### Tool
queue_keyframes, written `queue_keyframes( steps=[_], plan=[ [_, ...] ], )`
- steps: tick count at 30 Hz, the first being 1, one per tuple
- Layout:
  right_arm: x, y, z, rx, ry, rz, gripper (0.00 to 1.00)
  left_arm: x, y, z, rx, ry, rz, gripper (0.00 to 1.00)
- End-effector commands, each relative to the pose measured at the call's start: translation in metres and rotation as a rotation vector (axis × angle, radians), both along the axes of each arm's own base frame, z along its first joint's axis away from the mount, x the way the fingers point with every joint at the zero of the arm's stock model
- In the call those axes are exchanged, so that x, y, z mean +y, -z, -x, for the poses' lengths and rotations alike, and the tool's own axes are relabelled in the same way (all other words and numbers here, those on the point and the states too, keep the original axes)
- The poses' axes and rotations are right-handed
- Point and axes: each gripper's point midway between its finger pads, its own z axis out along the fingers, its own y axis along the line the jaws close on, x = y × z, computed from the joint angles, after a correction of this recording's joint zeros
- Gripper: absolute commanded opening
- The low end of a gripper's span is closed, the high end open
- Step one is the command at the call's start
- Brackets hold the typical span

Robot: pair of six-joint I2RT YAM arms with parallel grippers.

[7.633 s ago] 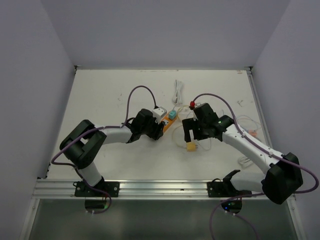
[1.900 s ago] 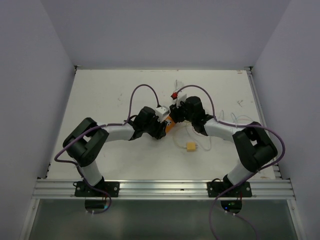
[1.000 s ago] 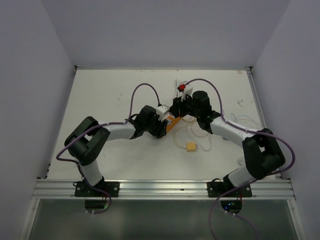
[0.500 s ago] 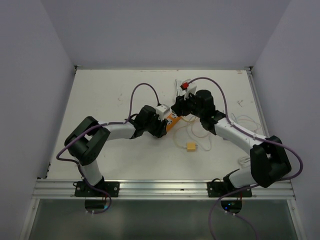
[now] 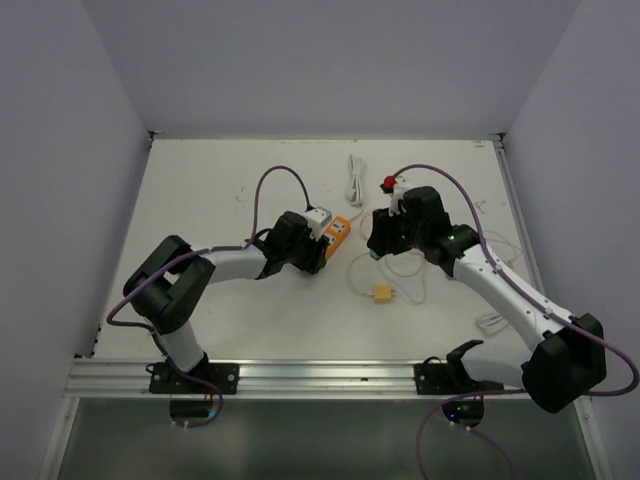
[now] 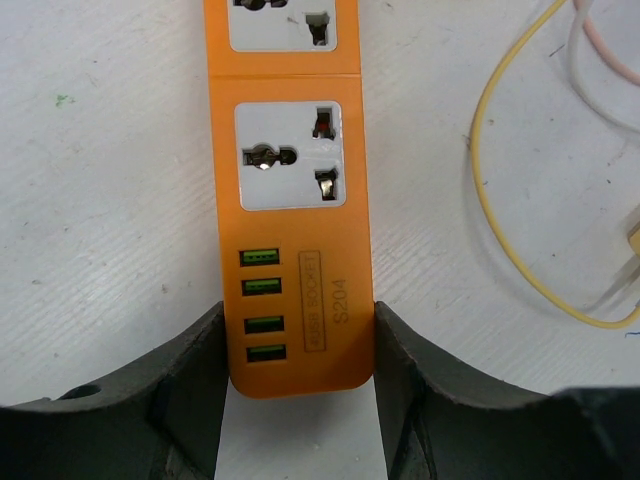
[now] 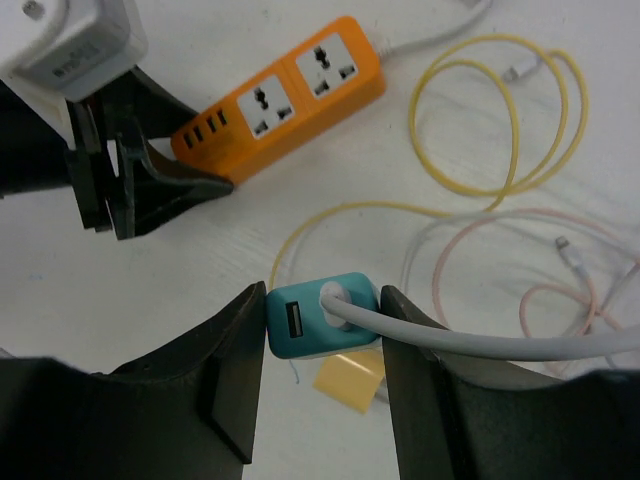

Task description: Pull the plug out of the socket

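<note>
Two grippers, both loaded. The left gripper (image 6: 298, 350) is clamped across the USB end of the orange rectangular plastic power strip (image 6: 290, 250), with a finger pressed against each long side. The strip lies flat on the white table (image 5: 220, 190). Both of its white universal socket faces are exposed, with four green USB ports near the gripped end. The right gripper (image 7: 322, 345) is clenched on the teal square plug adapter (image 7: 300, 325), which sits pinched between the two dark fingers. A thick white cable (image 7: 480, 345) runs out of the adapter's face to the right. The plug is out of the socket and held clear of the strip, with a gap of bare table between them in the top view. A thin yellow cable (image 6: 472, 150) loops on the table just right of the strip, beside a pale pink cable (image 7: 445, 255). A small flat yellow connector block (image 5: 381, 293) lies on the table below the held plug.
</note>
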Motion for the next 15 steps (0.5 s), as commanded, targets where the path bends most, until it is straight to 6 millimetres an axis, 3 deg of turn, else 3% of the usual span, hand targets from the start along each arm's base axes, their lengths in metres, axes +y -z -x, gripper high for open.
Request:
queue_keyframes(
  steps=[1,7,15],
  plan=[
    [-0.012,0.002,0.033,0.142,0.043,0.002,0.0,0.059,0.046,0.031,0.166,-0.129,-0.199,0.0],
    [-0.019,0.03,0.063,0.31,0.049,0.036,0.0,0.069,0.04,0.022,0.155,-0.202,-0.192,0.0],
    [-0.004,0.071,0.075,0.477,0.018,0.009,0.01,0.095,0.029,0.002,0.149,-0.342,-0.192,0.0]
  ],
)
